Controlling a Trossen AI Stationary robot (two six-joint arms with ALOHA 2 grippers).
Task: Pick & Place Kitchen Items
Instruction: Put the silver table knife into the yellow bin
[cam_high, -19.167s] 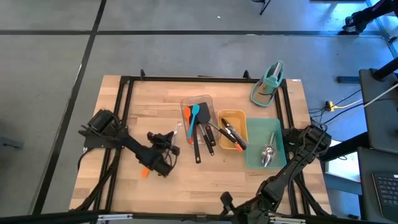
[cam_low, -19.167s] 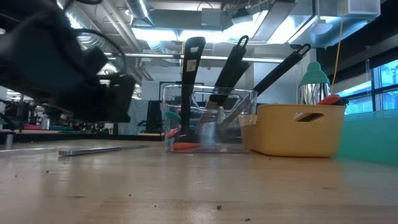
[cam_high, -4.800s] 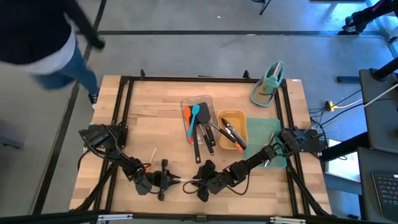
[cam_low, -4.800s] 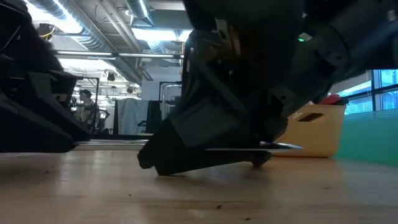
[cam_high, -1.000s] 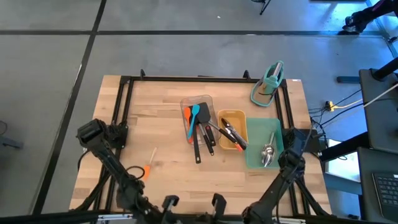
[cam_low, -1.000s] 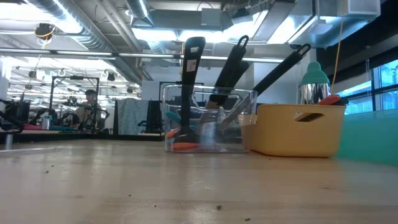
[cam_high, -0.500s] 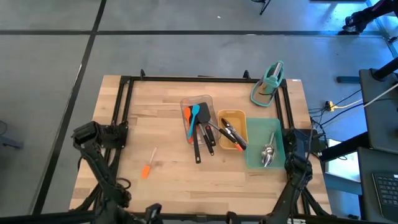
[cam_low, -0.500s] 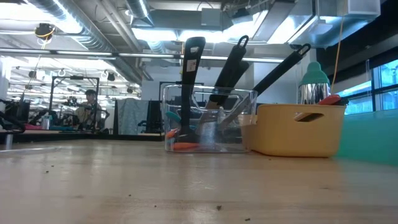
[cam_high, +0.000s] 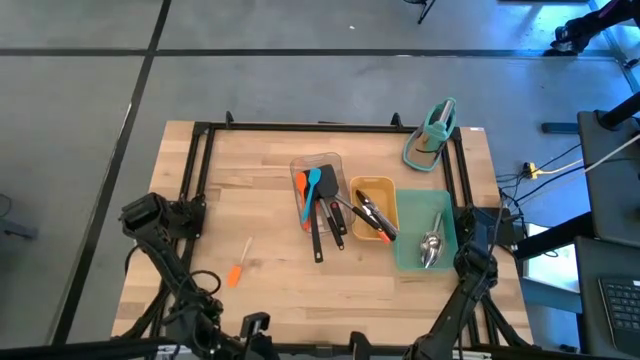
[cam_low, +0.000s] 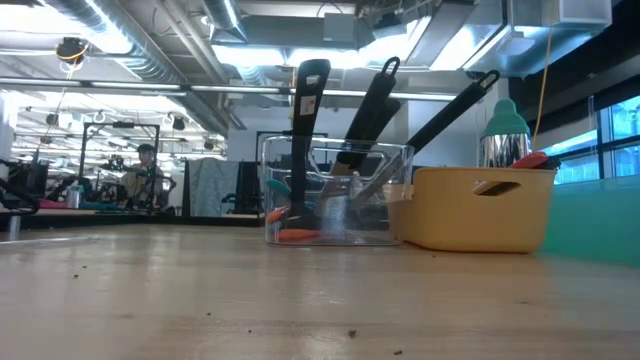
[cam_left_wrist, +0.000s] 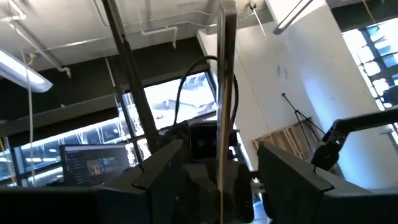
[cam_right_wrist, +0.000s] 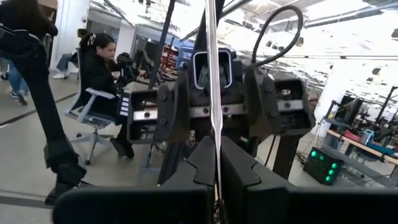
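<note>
**Both arms pulled back at the near edge**

Left tool (cam_left_wrist: 217, 168) half open, empty; right tool (cam_right_wrist: 214, 163) pressed together. Utensils (cam_high: 318, 205) stand in the clear tray (cam_high: 334, 160); an orange-handled one (cam_high: 236, 268) lies alone on the surface (cam_high: 250, 190)

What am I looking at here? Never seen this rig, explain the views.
Two robot arms work at a wooden table. There is one top-down camera, one table-level camera, and one camera on each wrist. Both arms sit at the near edge. The left gripper is open and the right gripper is shut on a thin metal utensil. The clear tray holds spatulas and black turners. The yellow tray holds tongs. The teal tray holds spoons. A small orange-handled tool lies loose on the wood.
</note>
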